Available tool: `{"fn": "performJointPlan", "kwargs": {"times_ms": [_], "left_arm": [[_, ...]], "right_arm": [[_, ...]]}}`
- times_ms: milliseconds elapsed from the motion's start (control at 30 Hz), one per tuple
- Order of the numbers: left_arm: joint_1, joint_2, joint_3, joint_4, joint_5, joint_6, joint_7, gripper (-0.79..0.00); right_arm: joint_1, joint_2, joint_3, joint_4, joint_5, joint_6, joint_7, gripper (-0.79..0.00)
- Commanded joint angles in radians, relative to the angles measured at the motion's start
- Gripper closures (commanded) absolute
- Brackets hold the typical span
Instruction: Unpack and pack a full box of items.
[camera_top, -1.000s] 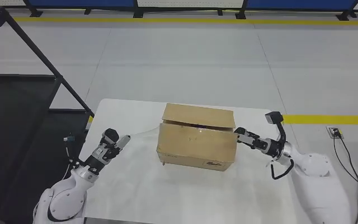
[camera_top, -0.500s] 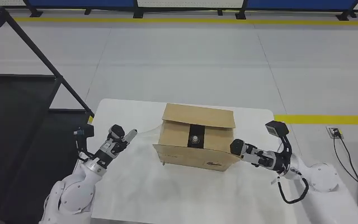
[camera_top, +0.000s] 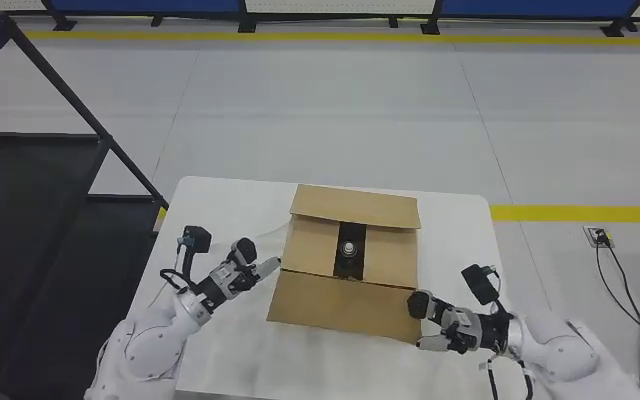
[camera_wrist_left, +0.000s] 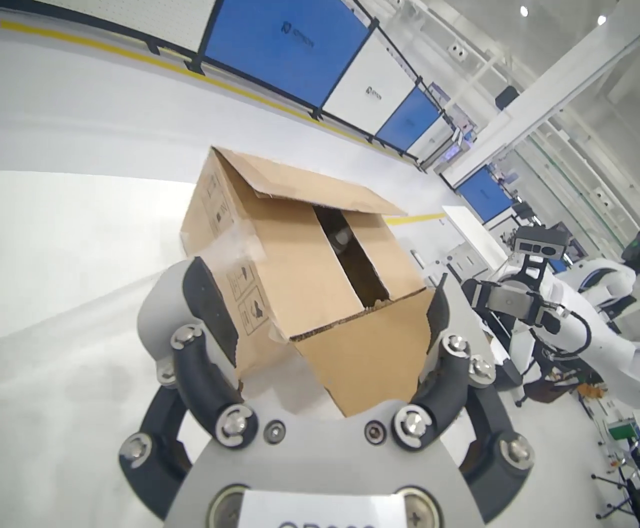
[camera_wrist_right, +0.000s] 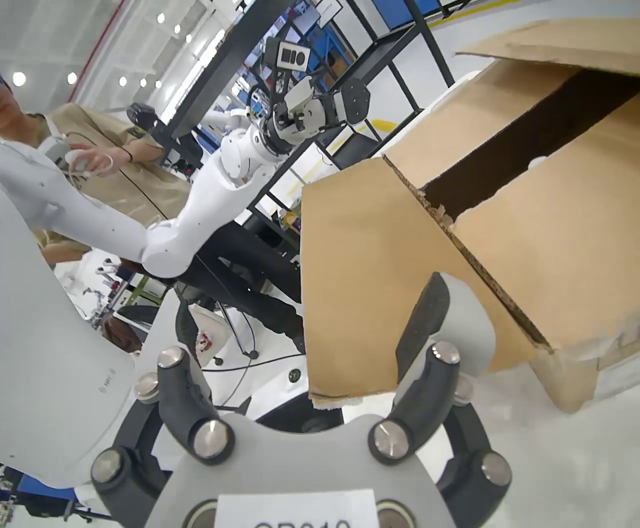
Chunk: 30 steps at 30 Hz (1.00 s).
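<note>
A brown cardboard box (camera_top: 312, 245) stands in the middle of the white table (camera_top: 220, 210). Its near flap (camera_top: 340, 305) lies folded out and its far flap (camera_top: 355, 205) leans forward over the box. Two inner flaps leave a dark gap where a bottle top (camera_top: 348, 250) shows. My left gripper (camera_top: 262, 268) is open at the near flap's left corner; in the left wrist view the flap (camera_wrist_left: 370, 355) sits between its wide-spread fingers (camera_wrist_left: 210, 305). My right gripper (camera_top: 425, 322) is open at the flap's right corner, and the flap (camera_wrist_right: 360, 280) reaches between its fingers (camera_wrist_right: 435, 320).
A black metal frame (camera_top: 60, 100) stands off the table's left side. Bare table lies to the left and right of the box and along the front edge. Grey floor with a yellow line (camera_top: 570, 212) runs beyond the table.
The box's near flap has swung from shut to folded out toward the front. My right gripper came down and forward with it. My left gripper moved right, up to the flap's corner.
</note>
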Motion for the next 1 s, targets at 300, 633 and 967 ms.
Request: {"fn": "performJointPlan", "kwargs": {"times_ms": [300,633,967], "left_arm": [[-0.005,0.02,0.063,0.034,0.052,-0.079,-0.134,-0.785],[-0.001,0.033,0.075,0.042,0.086,-0.084,-0.136,-0.785],[-0.001,0.033,0.075,0.042,0.086,-0.084,-0.136,-0.785]], "right_arm": [[0.1,0.035,-0.089,0.138,0.558,0.11,0.077,-0.785],[0.221,0.012,-0.13,0.26,0.745,0.276,0.183,-0.785],[0.211,0.003,-0.14,0.221,0.776,0.367,0.13,-0.785]]}}
